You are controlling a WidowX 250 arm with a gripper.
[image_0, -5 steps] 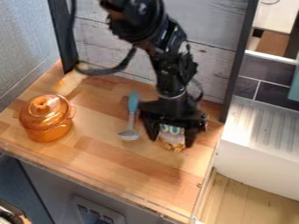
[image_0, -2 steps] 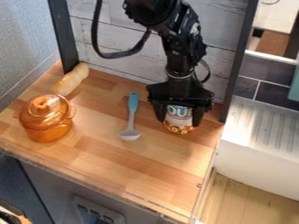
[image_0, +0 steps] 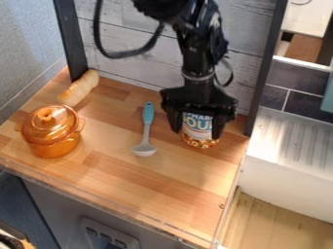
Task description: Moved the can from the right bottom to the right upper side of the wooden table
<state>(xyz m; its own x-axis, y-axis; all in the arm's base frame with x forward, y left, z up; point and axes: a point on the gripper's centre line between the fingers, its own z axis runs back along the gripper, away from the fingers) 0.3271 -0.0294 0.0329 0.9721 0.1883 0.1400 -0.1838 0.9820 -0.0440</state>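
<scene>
Plainly, the hand (image_0: 196, 133) has its fingers spread apart, one on either side of the upright can (image_0: 199, 127).

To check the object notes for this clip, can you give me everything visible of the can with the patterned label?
The can with the blue, white and orange label looks like a small cylindrical food tin, with large blue lettering on white above a colourful, busy lower band. It appears upright on the light wooden table, towards the right rear. The black two-finger gripper is around its upper part, hiding the top; whether it grips the can is unclear.
</scene>
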